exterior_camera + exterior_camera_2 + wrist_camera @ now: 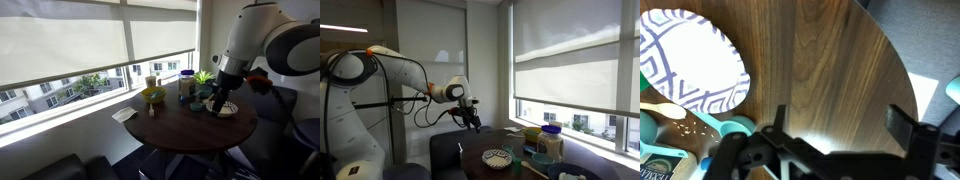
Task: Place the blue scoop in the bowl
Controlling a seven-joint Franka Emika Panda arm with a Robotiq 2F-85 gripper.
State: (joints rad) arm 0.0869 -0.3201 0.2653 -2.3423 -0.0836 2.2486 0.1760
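Note:
The bowl (690, 60) is wide, shallow and pale, with a blue-grey pattern. It sits on the round wooden table (830, 60), at the top left of the wrist view. It also shows in both exterior views (498, 158) (230, 111). The light blue scoop (712, 124) lies on the table just beside the bowl's rim, partly hidden by my gripper body. My gripper (838, 125) is open and empty, hovering above bare table wood beside the bowl and scoop. It shows in both exterior views (221, 101) (472, 121).
A smaller yellow-green bowl (152, 96), a jar (186, 87), a small plant (204, 78) and a white napkin (125, 115) are on the table by the window. A pale wooden spoon (660, 108) lies by the bowl. The table edge (902, 75) curves at the right.

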